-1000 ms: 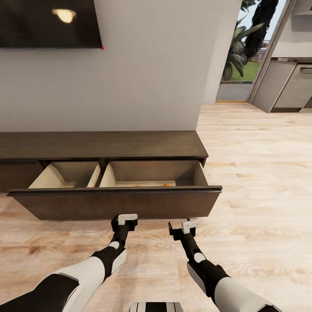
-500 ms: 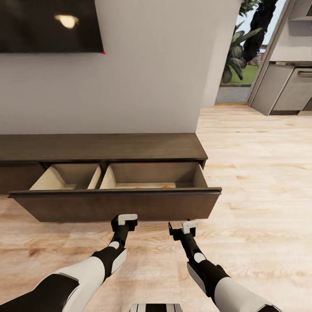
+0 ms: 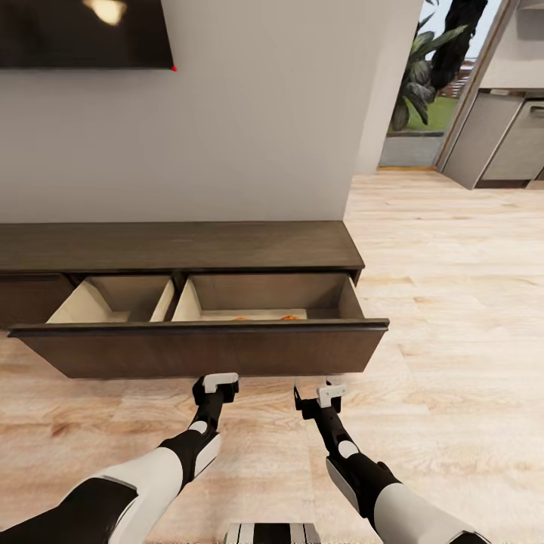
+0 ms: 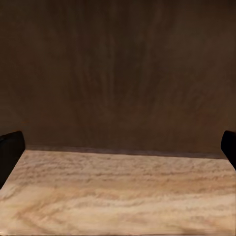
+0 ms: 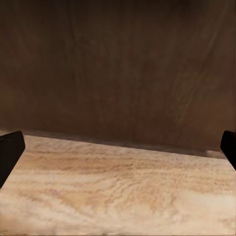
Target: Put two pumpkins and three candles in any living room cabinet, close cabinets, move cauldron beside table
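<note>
While both arms reach forward low over the floor, the left gripper point(image 3: 216, 383) and the right gripper point(image 3: 323, 394) hang just short of the pulled-out drawer front point(image 3: 200, 350) of the cabinet point(image 3: 177, 246), neither touching it. Each holds nothing. In the left wrist view the two dark fingertips point(image 4: 10, 152) sit at opposite edges of the frame, spread wide, with the brown drawer front point(image 4: 118, 73) ahead of them and the pale wood floor point(image 4: 118, 191) beneath. The right wrist view gives the same: fingertips point(image 5: 9, 152) far apart, drawer front point(image 5: 118, 69) ahead, floor point(image 5: 118, 191) under it.

The drawer stands open, its pale interior split by a divider into two compartments. In the compartment nearer the cabinet's right end, the orange tops of the pumpkins point(image 3: 289, 318) peek just above the drawer front; little else of them can be made out. Above the cabinet a grey wall point(image 3: 257, 113) carries a dark screen point(image 3: 83, 34). Beyond the cabinet's right end the wood floor point(image 3: 453, 302) runs toward a doorway with green plants point(image 3: 423, 83) outside and grey kitchen units point(image 3: 506, 136).
</note>
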